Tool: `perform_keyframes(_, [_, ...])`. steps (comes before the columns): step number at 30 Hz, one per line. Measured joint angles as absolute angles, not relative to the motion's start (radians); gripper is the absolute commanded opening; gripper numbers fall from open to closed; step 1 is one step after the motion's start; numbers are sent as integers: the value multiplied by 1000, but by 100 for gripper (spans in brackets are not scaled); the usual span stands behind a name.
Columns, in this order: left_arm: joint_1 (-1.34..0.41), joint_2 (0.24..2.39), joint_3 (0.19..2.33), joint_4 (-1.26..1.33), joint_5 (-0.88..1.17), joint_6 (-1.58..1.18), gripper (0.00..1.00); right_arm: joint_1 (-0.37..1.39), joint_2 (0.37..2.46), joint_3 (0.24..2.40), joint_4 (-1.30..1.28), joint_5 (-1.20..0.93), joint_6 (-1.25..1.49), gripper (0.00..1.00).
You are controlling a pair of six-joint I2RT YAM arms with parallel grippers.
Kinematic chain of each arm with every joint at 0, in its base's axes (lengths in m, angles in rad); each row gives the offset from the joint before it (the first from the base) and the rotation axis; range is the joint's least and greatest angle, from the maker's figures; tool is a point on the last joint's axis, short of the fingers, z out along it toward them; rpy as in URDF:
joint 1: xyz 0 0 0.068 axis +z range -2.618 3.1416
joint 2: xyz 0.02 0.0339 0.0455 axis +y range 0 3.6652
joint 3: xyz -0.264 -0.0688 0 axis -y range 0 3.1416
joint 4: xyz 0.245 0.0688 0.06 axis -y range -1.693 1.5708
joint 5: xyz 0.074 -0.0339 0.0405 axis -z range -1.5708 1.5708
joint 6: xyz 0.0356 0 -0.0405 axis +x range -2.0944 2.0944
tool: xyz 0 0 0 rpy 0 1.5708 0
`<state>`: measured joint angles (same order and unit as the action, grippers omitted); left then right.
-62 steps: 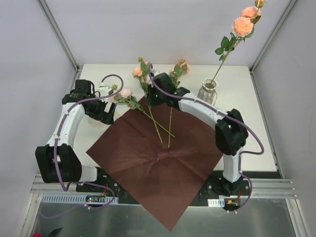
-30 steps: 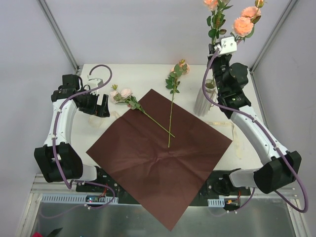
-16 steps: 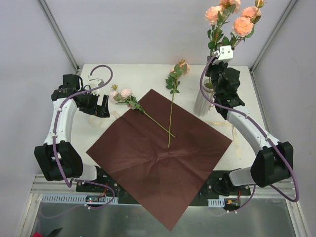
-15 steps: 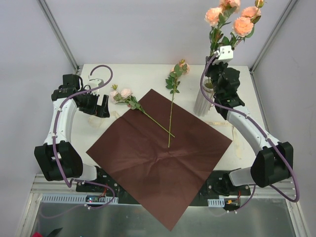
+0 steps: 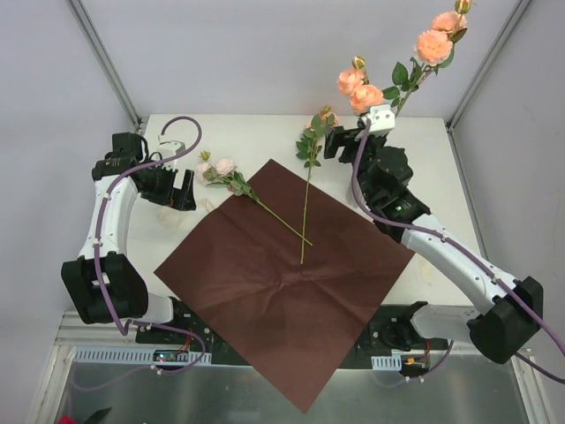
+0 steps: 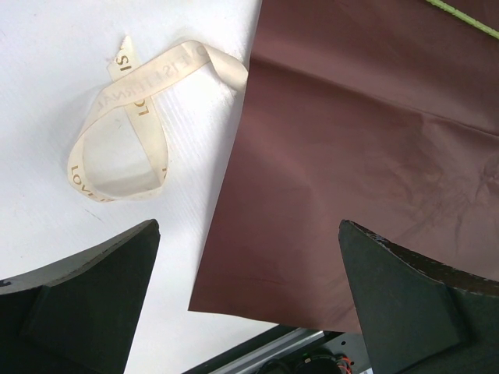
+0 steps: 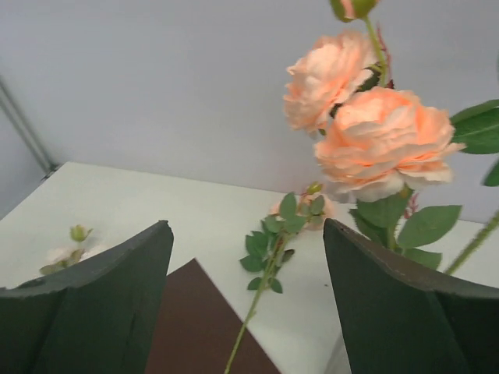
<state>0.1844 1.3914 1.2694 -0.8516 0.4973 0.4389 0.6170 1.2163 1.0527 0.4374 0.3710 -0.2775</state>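
My right gripper [image 5: 336, 141] hangs open and empty above the table's back, beside a peach rose stem [image 5: 357, 87] that stands leaning left. In the right wrist view those blooms [image 7: 374, 132] sit just above the open right gripper [image 7: 245, 227]; a leafy flower [image 7: 269, 245] lies below on the table. The right arm covers the vase. My left gripper [image 5: 181, 190] is open too, hovering over the left corner of the brown wrapping paper [image 5: 282, 283]. Through the left gripper [image 6: 248, 234] I see a cream ribbon [image 6: 129, 125] beside the paper [image 6: 366, 140].
Two flowers lie across the paper's back corner, a pale pink one [image 5: 221, 168] and a leafy one [image 5: 310, 146]. Taller peach roses [image 5: 434, 42] rise at the back right. Another ribbon [image 5: 428, 269] lies right of the paper. Frame posts stand at the back corners.
The right arm lifted a peach rose from the paper to the vase, let it go, then swung left and lower. The rose now leans left. The left arm barely moved.
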Motion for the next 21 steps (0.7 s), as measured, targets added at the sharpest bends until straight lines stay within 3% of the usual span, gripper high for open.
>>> perform_keyframes(6, [184,1391,1269,-852,497,439,99,690,1360,1202,273,245,-268,81])
perform_keyframes(15, [184,1391,1265,-852,496,441,99,682,2056,1883,-276,-288,-332,80])
perform_keyframes(21, [184,1391,1265,-852,495,445,99,683,2248,1929,-476,-361,-360,79])
